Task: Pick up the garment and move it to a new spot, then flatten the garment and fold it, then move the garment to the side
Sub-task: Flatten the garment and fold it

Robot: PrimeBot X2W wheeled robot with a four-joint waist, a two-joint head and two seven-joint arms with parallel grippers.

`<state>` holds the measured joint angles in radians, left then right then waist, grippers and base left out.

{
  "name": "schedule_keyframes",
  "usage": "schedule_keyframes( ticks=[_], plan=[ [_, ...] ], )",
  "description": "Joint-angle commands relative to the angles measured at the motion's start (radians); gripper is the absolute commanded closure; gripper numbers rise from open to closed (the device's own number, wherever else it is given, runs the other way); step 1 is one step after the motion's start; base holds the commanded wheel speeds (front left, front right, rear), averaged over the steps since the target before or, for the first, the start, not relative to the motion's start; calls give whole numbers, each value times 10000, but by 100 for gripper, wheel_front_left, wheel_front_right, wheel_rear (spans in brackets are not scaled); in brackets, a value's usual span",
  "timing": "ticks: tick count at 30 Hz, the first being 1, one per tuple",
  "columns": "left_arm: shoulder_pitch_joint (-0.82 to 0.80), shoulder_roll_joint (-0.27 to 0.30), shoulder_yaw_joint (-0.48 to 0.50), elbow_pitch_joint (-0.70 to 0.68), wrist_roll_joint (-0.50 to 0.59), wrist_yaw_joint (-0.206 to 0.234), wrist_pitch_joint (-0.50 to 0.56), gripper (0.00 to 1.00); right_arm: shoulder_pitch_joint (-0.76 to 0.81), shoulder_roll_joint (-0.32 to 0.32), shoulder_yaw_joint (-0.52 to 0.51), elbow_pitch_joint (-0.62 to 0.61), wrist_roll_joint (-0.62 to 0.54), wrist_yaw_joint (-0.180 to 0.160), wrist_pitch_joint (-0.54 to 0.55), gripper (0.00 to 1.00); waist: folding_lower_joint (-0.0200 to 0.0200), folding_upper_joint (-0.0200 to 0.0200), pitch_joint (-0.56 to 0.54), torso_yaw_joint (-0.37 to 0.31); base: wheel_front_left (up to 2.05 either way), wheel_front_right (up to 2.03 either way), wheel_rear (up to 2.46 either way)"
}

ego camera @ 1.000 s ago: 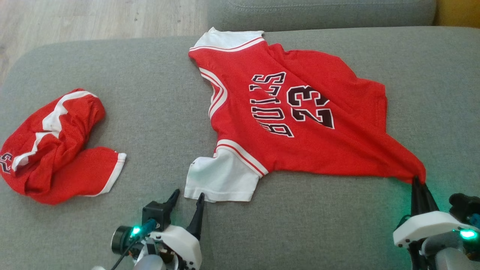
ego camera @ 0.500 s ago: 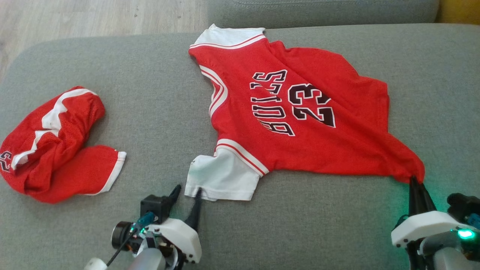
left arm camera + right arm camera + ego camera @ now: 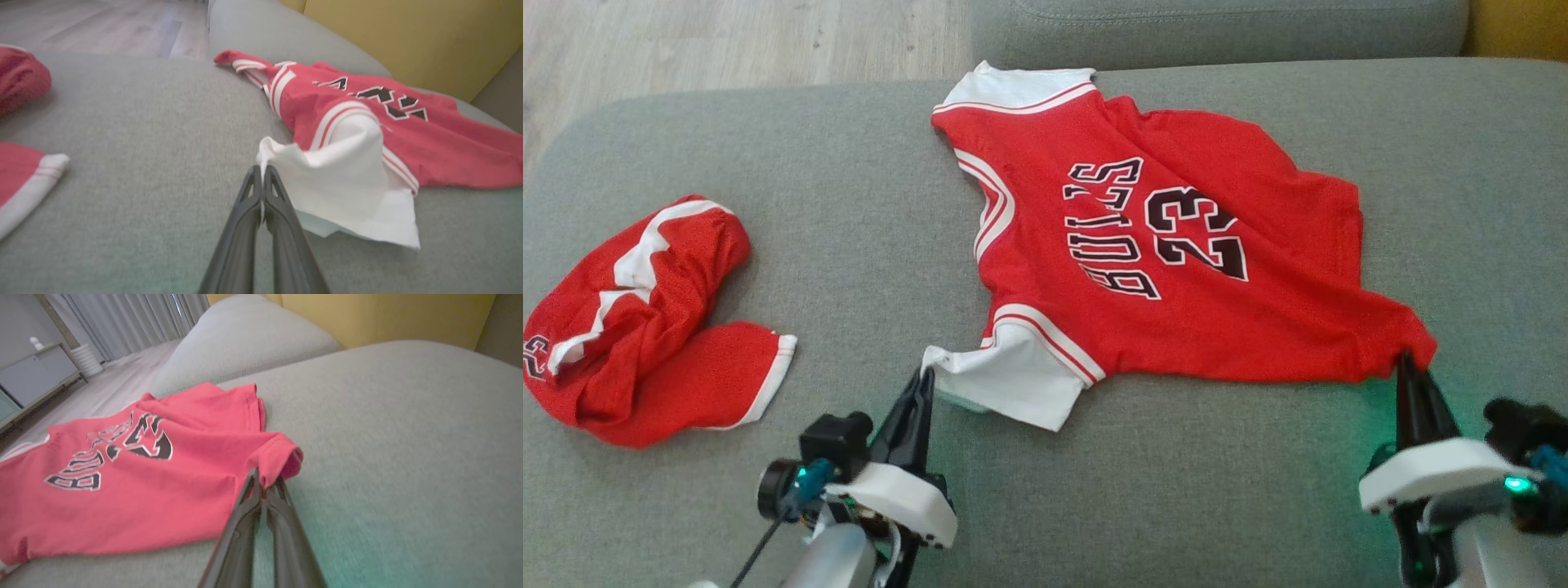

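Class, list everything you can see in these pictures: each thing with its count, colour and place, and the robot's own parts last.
jersey: one, red with white sleeves, spread mid-sofa
crumpled garment: one, red with white trim, on the sofa at the robot's left
sofa: one, grey, under both garments
floor: one, pale wood, beyond the sofa
panel: one, yellow, behind the sofa
curtains: grey, far side of the room
left hand: one, dark, shut on the jersey's white sleeve corner
right hand: one, dark, shut on the jersey's red hem corner
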<state>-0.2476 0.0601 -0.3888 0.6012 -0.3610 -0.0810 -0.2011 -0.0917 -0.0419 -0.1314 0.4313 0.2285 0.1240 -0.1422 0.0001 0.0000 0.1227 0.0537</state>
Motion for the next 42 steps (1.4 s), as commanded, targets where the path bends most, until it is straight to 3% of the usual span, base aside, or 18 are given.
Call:
schedule_keyframes(
  ticks=[1,7,17,26,30,35,37,42],
  plan=[
    [-404,201,371,-391,-35,-33,-195,100,-456,-83,268,-452,35,67,-130,100,-1,0,-41,-13,0,0,0],
    [-526,231,937,-1879,-602,-260,-557,100,-679,-83,546,-1510,4,67,-78,100,-1,0,-250,-49,0,0,0],
    [-654,241,2250,-5618,-972,-422,-604,100,-1511,-429,857,-4061,196,67,450,100,-1,0,-813,-68,0,0,0],
    [-93,141,2582,-9201,-1884,-439,-553,100,-863,-679,882,-6956,76,67,1887,100,-1,0,-1169,-78,0,0,0],
    [-556,207,2840,-10340,-2403,-111,227,100,-811,-788,886,-8015,-187,67,2747,100,-1,0,-1055,-85,0,0,0],
    [-2071,521,3108,-10101,-2489,226,1149,100,-1504,-794,867,-8368,-203,67,3647,100,-1,0,-461,-156,0,0,0],
    [-3200,541,3251,-9321,-2852,373,1662,100,-2190,-796,821,-8124,-181,67,4105,100,-1,0,59,-179,0,0,0],
    [-6721,1478,3334,-6164,-2351,75,2017,100,-4911,-610,738,-6519,382,67,4952,100,-1,0,1559,-349,0,0,0]
  ],
)
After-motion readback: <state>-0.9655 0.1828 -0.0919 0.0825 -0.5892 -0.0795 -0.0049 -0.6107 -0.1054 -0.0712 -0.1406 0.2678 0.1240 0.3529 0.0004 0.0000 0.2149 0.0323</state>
